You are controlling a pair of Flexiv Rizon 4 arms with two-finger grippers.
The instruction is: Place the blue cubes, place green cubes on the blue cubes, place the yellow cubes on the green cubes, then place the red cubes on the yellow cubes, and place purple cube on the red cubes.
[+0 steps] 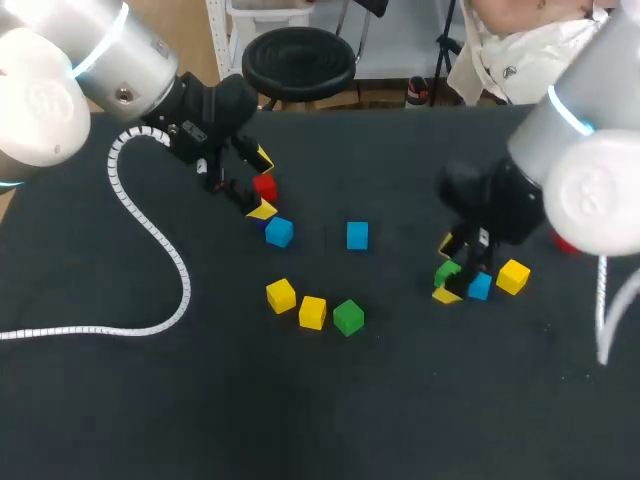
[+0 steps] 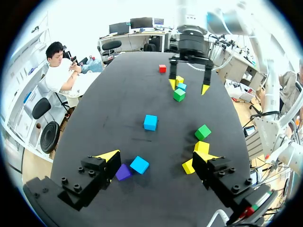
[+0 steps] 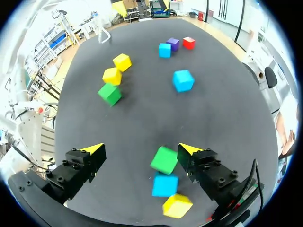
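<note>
My right gripper (image 3: 140,149) is open over a green cube (image 3: 164,160) that lies between its fingers, close against one of them. A blue cube (image 3: 165,184) and a yellow cube (image 3: 177,205) sit just to the right of it. In the head view this group is at the right: green cube (image 1: 447,272), blue cube (image 1: 480,286), yellow cube (image 1: 513,276). My left gripper (image 1: 262,185) is open above a red cube (image 1: 264,186). From its wrist, a purple cube (image 2: 123,171) and a blue cube (image 2: 139,164) lie by one finger.
A blue cube (image 1: 357,235) lies mid-table. Two yellow cubes (image 1: 281,295) (image 1: 312,312) and a green cube (image 1: 348,317) form a row nearer the front. Another red cube (image 1: 563,242) peeks out behind my right arm. A white cable (image 1: 150,235) trails across the left side.
</note>
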